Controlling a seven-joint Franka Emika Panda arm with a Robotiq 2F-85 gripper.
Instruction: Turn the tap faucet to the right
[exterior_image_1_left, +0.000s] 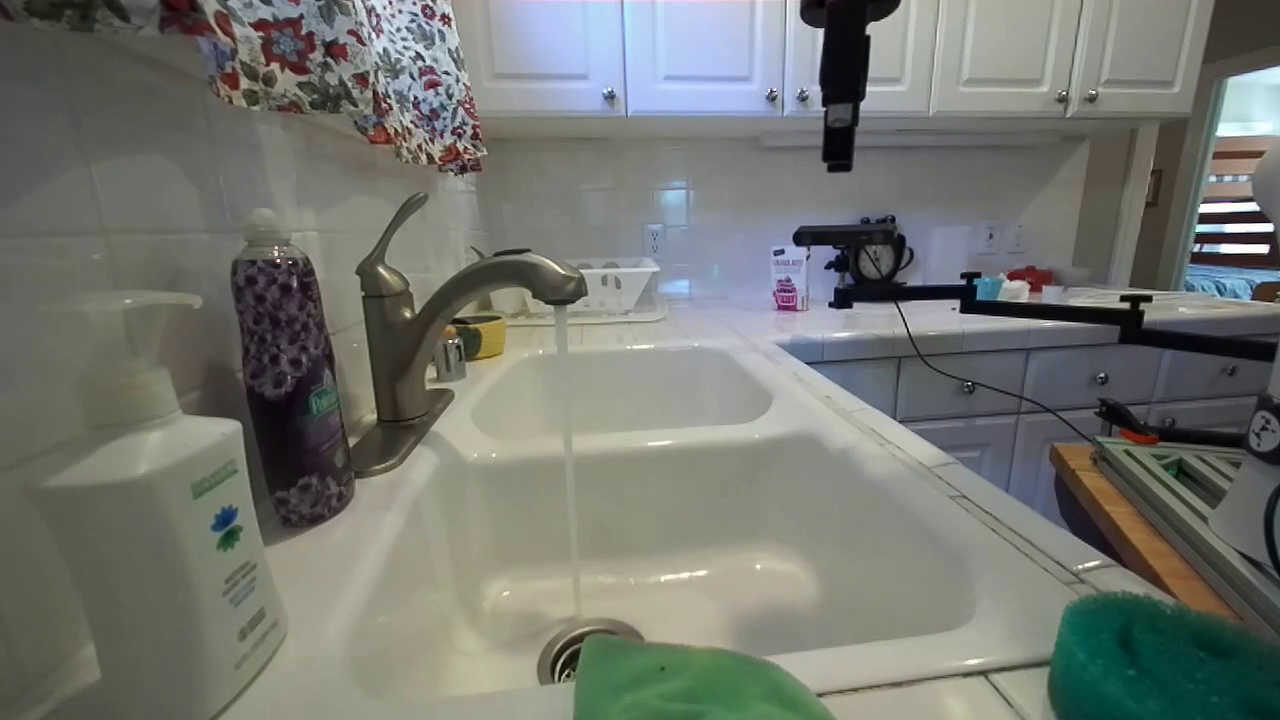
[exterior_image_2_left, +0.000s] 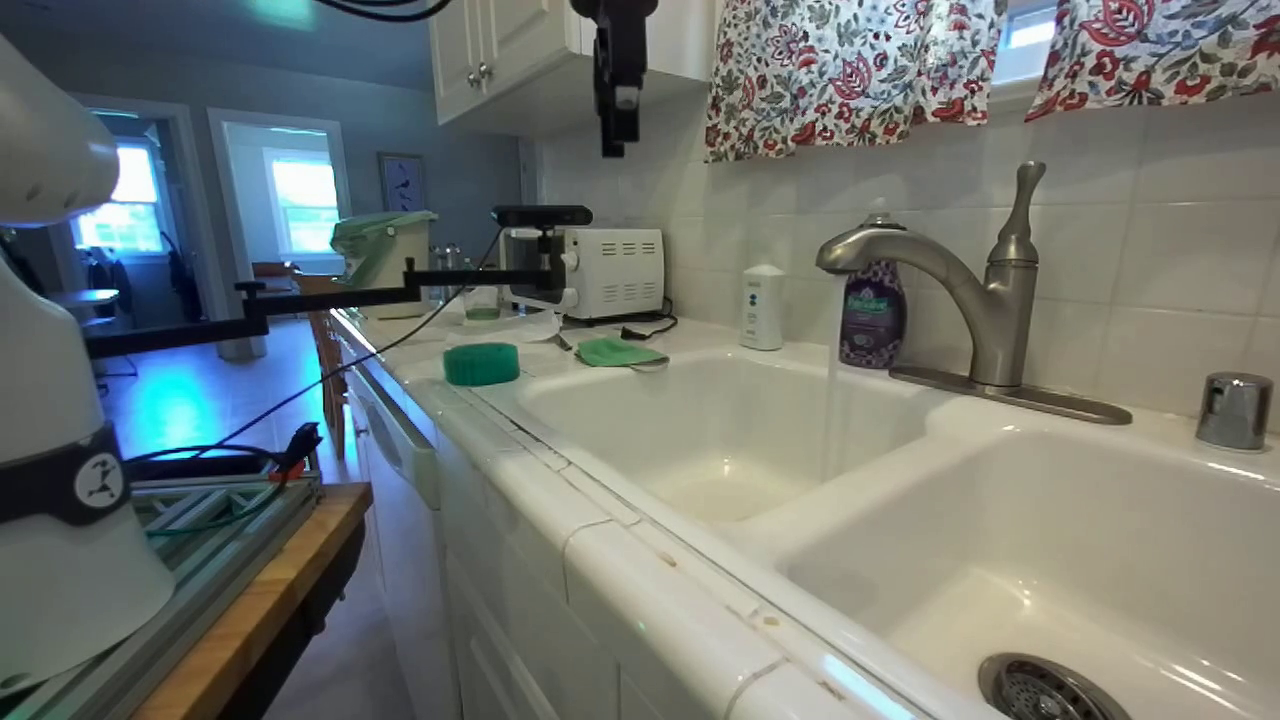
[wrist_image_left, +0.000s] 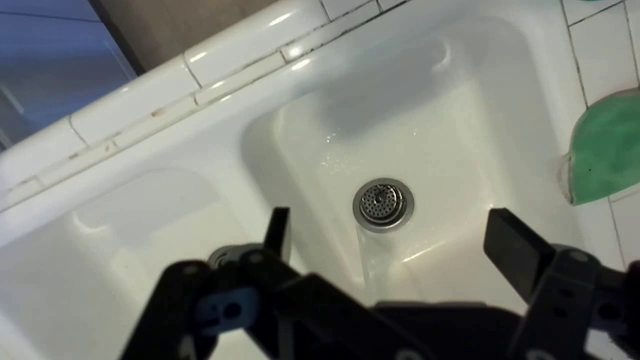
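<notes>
In an exterior view, a white pump dispenser (exterior_image_1_left: 165, 560) stands close, a purple soap bottle (exterior_image_1_left: 290, 390) behind it, then the tap faucet (exterior_image_1_left: 398, 345) by the wall (exterior_image_1_left: 130, 230), running water (exterior_image_1_left: 567, 430) into the near sink basin (exterior_image_1_left: 790, 510); above hangs the gripper (wrist_image_left: 387, 230), spread wide.

In wrist view, one drain (wrist_image_left: 225, 253) partly behind the fingers (wrist_image_left: 275, 232), green cloth (wrist_image_left: 607, 150) cut off.

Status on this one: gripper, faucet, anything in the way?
Gripper open, empty, above the sink. Faucet running. Purple soap bottle stands beside it, possibly a bump risk.
</notes>
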